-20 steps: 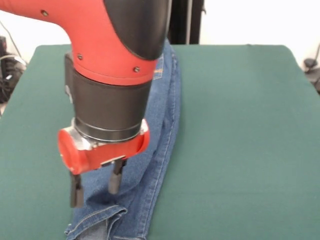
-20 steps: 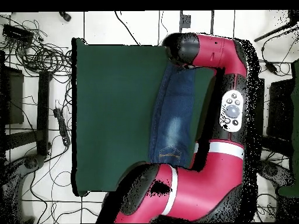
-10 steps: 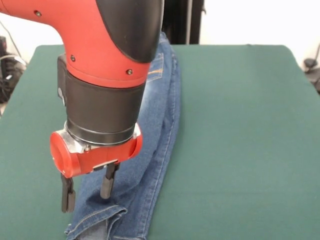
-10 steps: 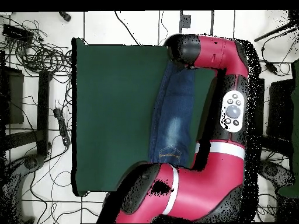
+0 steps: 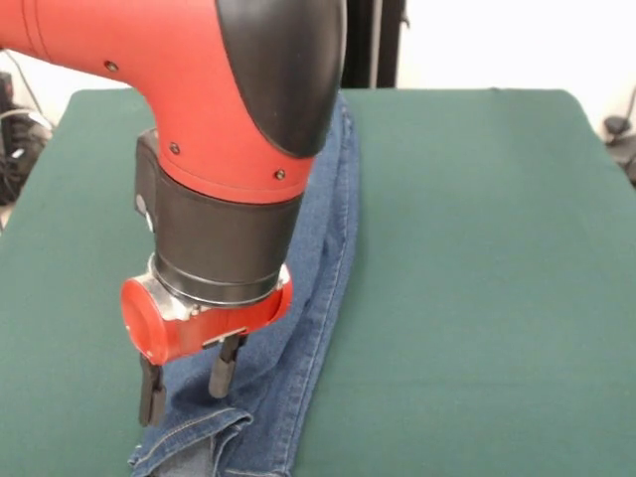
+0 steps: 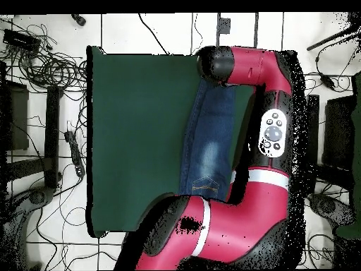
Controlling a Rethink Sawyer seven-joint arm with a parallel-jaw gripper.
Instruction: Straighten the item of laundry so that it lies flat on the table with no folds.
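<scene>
The blue denim jeans (image 5: 320,260) lie folded lengthwise into a long narrow strip on the green table (image 5: 477,248), running from the far edge to the near edge. The cuff end is bunched with a fold at the near edge. My gripper (image 5: 189,383) is open and empty, its two dark fingers (image 5: 228,366) pointing down just above the cuff end, at the strip's left side. In the overhead view the jeans (image 6: 211,137) lie along the table's (image 6: 134,127) right part, with the faded patch and stitched pocket toward the bottom. The arm's wrist (image 6: 215,63) hides the gripper there.
The red arm (image 6: 271,134) stretches over the table's right side beside the jeans. Cables (image 6: 49,67), stands and dark equipment (image 6: 17,116) lie on the floor around the table's left and right sides.
The gripper shifted left and slightly down over the cuff end, then came back right but ended a little lower than it began. The jeans have not moved.
</scene>
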